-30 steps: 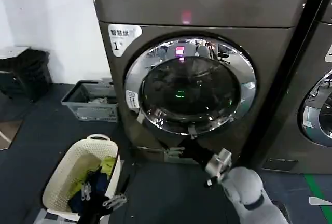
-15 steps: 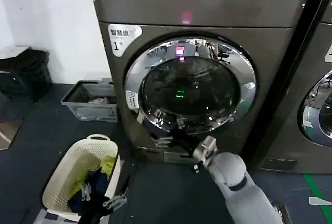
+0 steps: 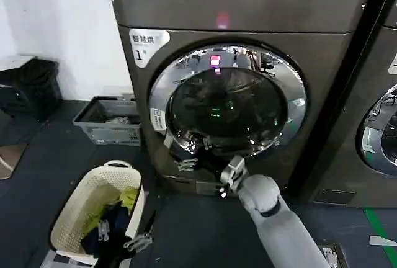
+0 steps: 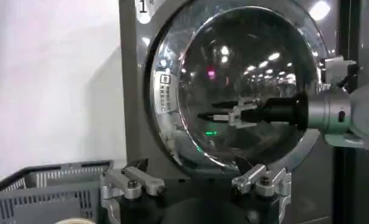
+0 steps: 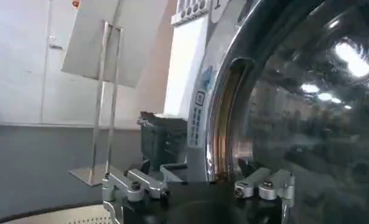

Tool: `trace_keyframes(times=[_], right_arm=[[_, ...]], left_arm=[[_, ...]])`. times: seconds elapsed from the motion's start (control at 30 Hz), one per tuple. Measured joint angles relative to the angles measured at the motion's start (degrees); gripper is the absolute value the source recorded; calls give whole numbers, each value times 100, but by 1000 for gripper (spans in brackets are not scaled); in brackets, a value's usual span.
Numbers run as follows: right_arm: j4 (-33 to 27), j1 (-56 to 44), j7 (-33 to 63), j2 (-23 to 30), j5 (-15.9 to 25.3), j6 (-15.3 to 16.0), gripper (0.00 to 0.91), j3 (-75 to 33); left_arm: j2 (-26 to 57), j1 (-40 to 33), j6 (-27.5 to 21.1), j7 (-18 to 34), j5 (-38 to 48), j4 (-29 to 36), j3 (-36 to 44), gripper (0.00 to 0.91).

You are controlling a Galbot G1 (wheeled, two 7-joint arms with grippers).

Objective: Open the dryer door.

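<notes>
Chrome rim meets your right pincer (image 3: 189,164), fingers apart.
It sits low against the dryer door (image 3: 227,102), probably seeking the edge to pull.

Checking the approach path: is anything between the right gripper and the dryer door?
Nothing; in the head view the right gripper sits right at the dryer door lower rim.

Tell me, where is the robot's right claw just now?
In the head view, the right claw reaches the lower left chrome rim of the dryer door, open.
</notes>
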State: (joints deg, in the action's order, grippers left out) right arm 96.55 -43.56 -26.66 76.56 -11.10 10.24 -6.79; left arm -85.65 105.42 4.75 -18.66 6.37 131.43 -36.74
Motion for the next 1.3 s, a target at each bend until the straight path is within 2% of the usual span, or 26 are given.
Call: trace_keyframes(times=[1.3], right_arm=[[-1084, 868, 118, 607, 203, 6, 907, 332]], left_arm=[[-17, 72, 3, -3, -45, 68, 41, 907]])
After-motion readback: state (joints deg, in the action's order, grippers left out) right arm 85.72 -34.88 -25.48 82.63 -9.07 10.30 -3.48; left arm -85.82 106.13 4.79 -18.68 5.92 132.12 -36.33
